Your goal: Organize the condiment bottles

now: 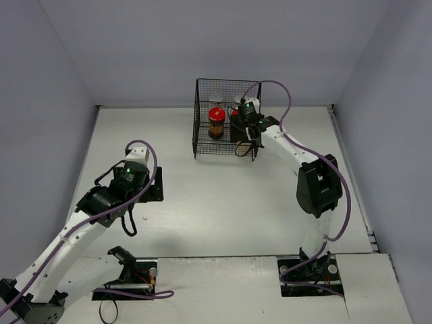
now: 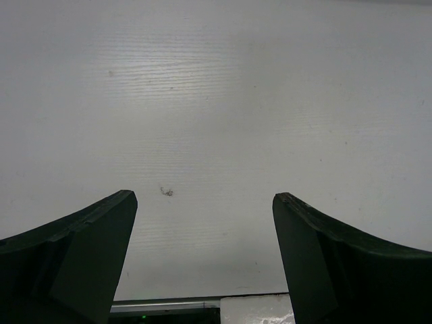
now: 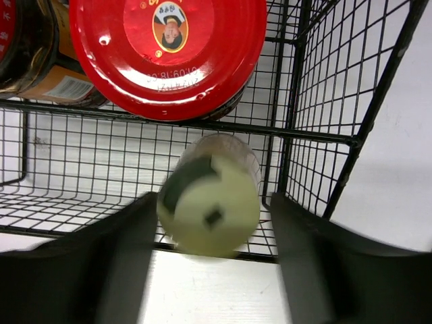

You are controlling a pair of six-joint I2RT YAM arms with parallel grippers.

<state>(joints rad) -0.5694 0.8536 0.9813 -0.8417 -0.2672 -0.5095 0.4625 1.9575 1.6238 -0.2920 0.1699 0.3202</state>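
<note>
Yellow-green-capped bottle [image 3: 206, 223], blurred, cap toward lens, long axis vertical, sits dead btwn R arm's jaws [image 3: 212, 206], parted a sliver wider than it, at wire basket's [image 1: 202, 121] 3 o'clock side, 6 o'clock of red-lidded jar [image 3: 169, 54]; L jaws [image 2: 204, 202] gape over counter [image 1: 223, 202], 8 o'clock.

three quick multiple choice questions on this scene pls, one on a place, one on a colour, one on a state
1. Where is the red-lidded jar?
A. in the wire basket
B. atop the left arm
C. beside the right arm's base

2. What colour is the wire basket?
A. white
B. black
C. blue

3. How is the left gripper?
A. shut on a bottle
B. shut on nothing
C. open over bare table

Answers:
1 A, the jar stands inside the mesh walls.
2 B, its wires are black.
3 C, its fingers stand wide apart with only white table between them.
</note>
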